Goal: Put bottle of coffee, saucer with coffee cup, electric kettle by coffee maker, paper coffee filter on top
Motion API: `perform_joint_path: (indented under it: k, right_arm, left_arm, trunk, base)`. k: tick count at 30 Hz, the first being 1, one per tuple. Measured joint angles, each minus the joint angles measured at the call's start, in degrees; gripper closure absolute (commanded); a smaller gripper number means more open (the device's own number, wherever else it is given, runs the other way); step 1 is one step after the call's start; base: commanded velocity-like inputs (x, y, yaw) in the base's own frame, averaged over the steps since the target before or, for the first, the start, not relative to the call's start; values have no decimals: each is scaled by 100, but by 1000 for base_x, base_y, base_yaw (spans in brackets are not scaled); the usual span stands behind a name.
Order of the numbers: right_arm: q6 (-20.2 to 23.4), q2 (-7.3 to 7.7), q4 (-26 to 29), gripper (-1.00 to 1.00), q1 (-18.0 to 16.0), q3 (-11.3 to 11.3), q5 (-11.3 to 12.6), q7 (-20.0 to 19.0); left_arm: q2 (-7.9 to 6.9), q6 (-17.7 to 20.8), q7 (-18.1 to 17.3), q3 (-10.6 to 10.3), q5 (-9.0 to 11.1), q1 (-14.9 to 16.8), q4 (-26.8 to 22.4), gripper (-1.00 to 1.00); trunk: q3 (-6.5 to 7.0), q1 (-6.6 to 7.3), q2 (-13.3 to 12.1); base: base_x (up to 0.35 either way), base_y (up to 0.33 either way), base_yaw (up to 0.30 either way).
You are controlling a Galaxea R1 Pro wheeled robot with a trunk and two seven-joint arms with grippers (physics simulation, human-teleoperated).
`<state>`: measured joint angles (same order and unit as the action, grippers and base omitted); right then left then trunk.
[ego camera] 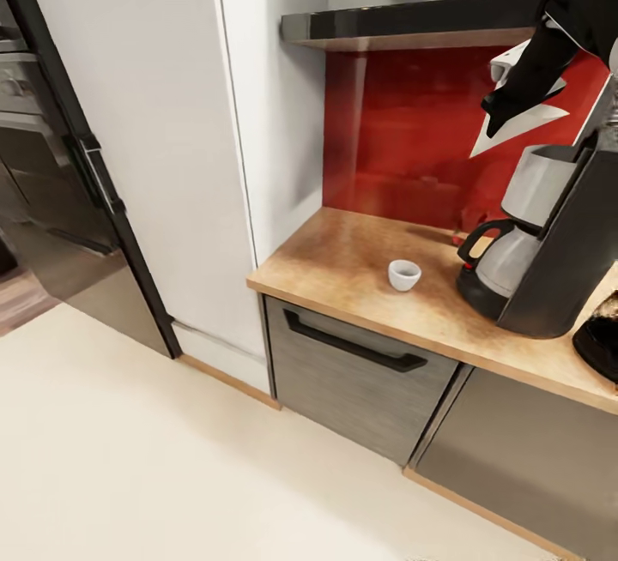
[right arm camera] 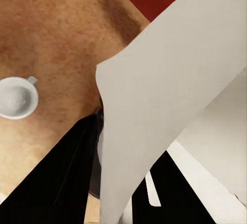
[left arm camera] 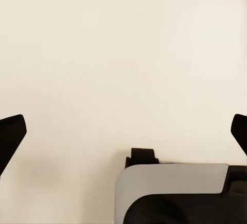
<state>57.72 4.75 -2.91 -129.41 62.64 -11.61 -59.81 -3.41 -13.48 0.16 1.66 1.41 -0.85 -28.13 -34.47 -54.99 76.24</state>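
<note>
Wood-grain bench [ego camera: 360, 274] carries the black coffee maker [ego camera: 558, 244] at its right, under the dark shelf [ego camera: 412, 25]. My right jaws [ego camera: 506, 102] hang above the machine, clamped on the white paper coffee filter [ego camera: 515, 128]. The white coffee cup [ego camera: 403, 274] stands upright left of the carafe, apart. My left jaws [left arm camera: 123, 131] are spread wide, holding nothing.

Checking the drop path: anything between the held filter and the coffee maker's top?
Nothing. In the head view the filter, held by the right gripper, hangs above the coffee maker with only red backsplash showing in the gap.
</note>
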Motion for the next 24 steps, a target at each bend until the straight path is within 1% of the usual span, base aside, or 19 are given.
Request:
perform_joint_path:
  k: [6, 7, 12, 15, 19, 24]
  right_arm:
    - [0, 3, 3, 100, 1, 1, -1, 1]
    - [-3, 31, 3, 100, 2, 8, -5, 1]
    - [-1, 67, 2, 100, 1, -1, -1, -3]
    - [-1, 69, 1, 100, 0, -3, -1, -5]
    - [0, 70, 0, 100, 0, -4, 0, -6]
    - [-1, 71, 2, 100, 1, -6, -1, -7]
  left_arm:
    - [5, 2, 0, 3, 1, -2, 4, -100]
    - [3, 3, 0, 3, -1, -2, 5, -100]
    - [0, 2, 0, 3, -2, -2, 6, -100]
    - [-1, 2, 0, 1, -3, 0, 8, -100]
    - [-1, 1, 0, 0, -5, 0, 9, -100]
    - [-1, 2, 0, 2, -3, -1, 7, -100]
  trunk:
    - [0, 2, 0]
    - [0, 2, 0]
    - [0, 2, 0]
    - [1, 1, 0]
    - [11, 0, 0]
    - [18, 1, 0]
  base:
    - [124, 238, -42]
    - [156, 291, -7]
    - [149, 248, -8]
    - [69, 102, -107]
    - [8, 13, -210]
    - [48, 116, -71]
